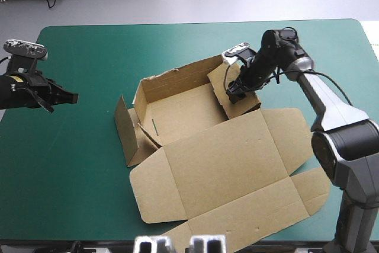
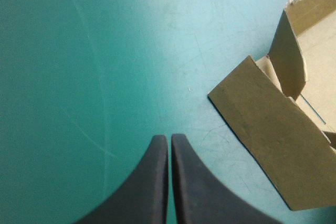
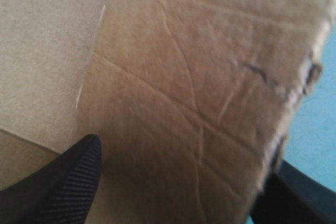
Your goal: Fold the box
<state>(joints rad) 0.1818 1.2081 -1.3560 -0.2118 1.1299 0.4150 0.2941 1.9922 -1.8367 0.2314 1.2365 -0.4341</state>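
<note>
A brown cardboard box (image 1: 225, 164), cut from a single sheet and only partly set up, lies at the middle of the teal-green covered surface (image 1: 77, 164), reaching to its near edge. Its far wall (image 1: 177, 81) stands raised, the left side flap (image 1: 124, 128) leans outward from the floor, and the broad lid panel (image 1: 237, 146) lies flat toward the near edge with its smaller flaps spread out beside it. The left fingers (image 1: 59, 95), black and fin-shaped, hang over bare cover near the left edge, well apart from the box. In the left wrist view these left fingers (image 2: 152, 182) are pressed together into one point with nothing between them, and the box (image 2: 273, 150) lies ahead and to one side, its outward-leaning flap tilted over the surface (image 2: 79, 51). The right fingers (image 1: 237, 90) are down at the box's right side wall (image 1: 246, 106), which stands tilted at the far right corner of the floor. In the right wrist view the right fingers (image 3: 68, 182) stand wide apart: one lies against the creased face of the box (image 3: 184, 77), the other shows past the board's ragged edge, so the wall sits between them without being pinched. A strip of the surface (image 3: 315, 129) shows beyond that edge.
</note>
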